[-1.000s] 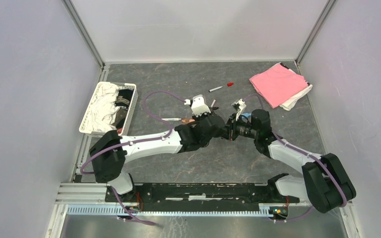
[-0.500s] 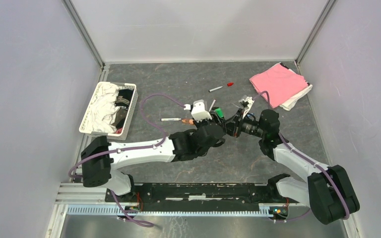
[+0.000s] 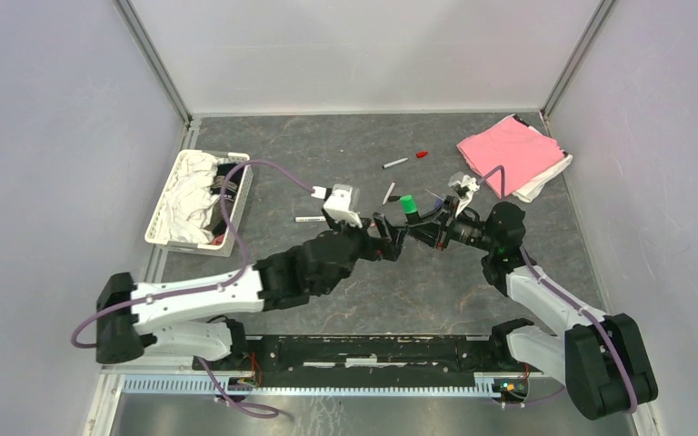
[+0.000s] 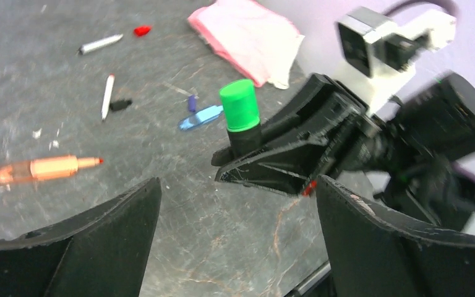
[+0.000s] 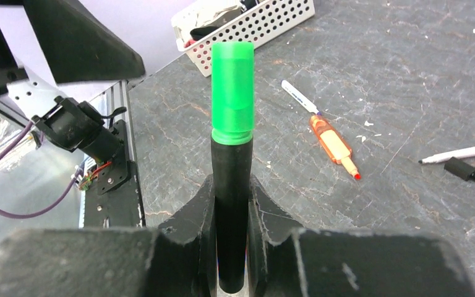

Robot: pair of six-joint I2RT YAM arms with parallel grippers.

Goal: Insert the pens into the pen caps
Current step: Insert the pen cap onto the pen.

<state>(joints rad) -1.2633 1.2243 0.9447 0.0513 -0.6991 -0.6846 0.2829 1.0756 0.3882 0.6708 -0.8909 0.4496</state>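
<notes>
My right jaws pinch the green-capped marker (image 5: 232,154); my left jaws are wide. Left wrist sees the red cap (image 4: 141,30), right wrist the basket (image 5: 266,21).

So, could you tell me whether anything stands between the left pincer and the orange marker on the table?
Nothing visible does. The left pincer is open, and the orange marker lies uncovered to its left. The right pincer, shut on the black-and-green marker, is off to the other side.
</notes>
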